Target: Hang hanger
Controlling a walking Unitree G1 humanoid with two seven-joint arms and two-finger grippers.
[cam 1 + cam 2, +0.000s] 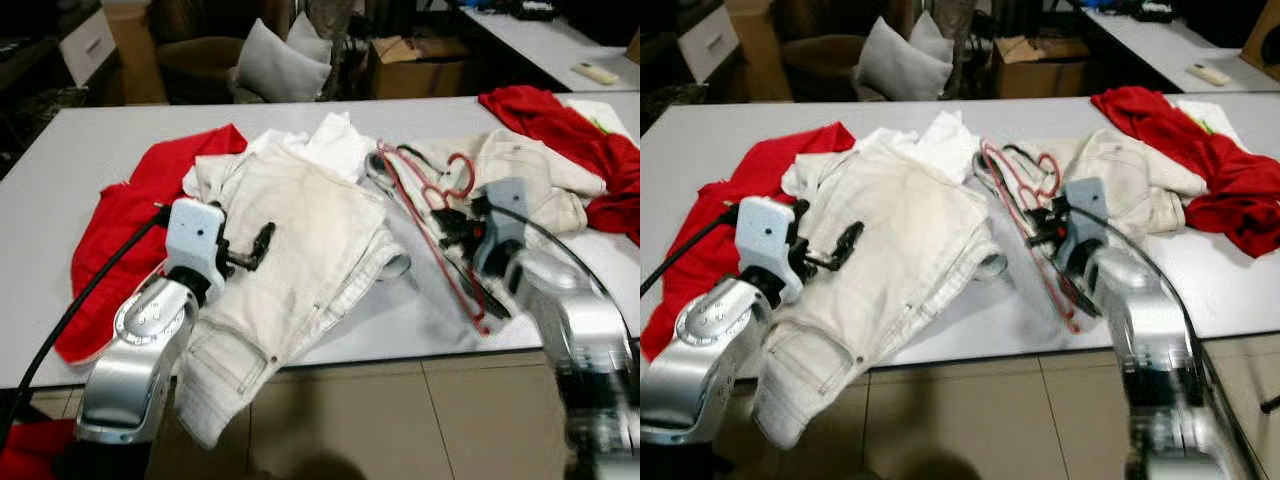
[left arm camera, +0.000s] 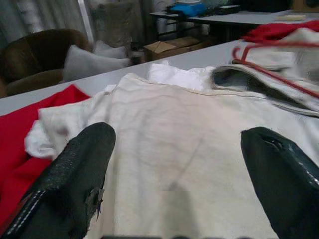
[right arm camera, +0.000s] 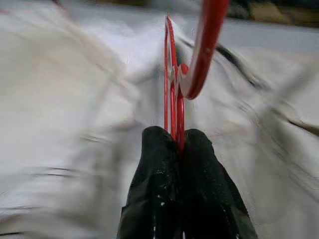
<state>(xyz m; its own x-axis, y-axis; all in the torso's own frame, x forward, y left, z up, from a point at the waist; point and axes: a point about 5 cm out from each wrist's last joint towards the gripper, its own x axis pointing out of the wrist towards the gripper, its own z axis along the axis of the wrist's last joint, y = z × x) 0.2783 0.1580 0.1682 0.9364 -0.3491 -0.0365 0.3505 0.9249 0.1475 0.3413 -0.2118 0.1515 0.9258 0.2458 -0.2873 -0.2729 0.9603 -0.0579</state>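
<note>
A red wire hanger [image 1: 432,222] lies tilted over the pale clothes on the right half of the white table [image 1: 60,150]. Its hook [image 1: 462,176] curves up near a cream garment [image 1: 530,170]. My right gripper [image 1: 455,222] is shut on the hanger's neck; in the right wrist view the two black fingers [image 3: 159,174] pinch the red wire [image 3: 172,99] just below the hook. My left gripper [image 1: 250,252] hovers open over folded cream trousers [image 1: 290,250], its fingers [image 2: 75,174] spread wide with nothing between them.
A red garment [image 1: 120,220] lies at the table's left and another red garment [image 1: 570,140] at the far right. A grey cushion [image 1: 275,65] and a cardboard box [image 1: 415,65] stand behind the table. The trousers hang over the table's front edge [image 1: 400,358].
</note>
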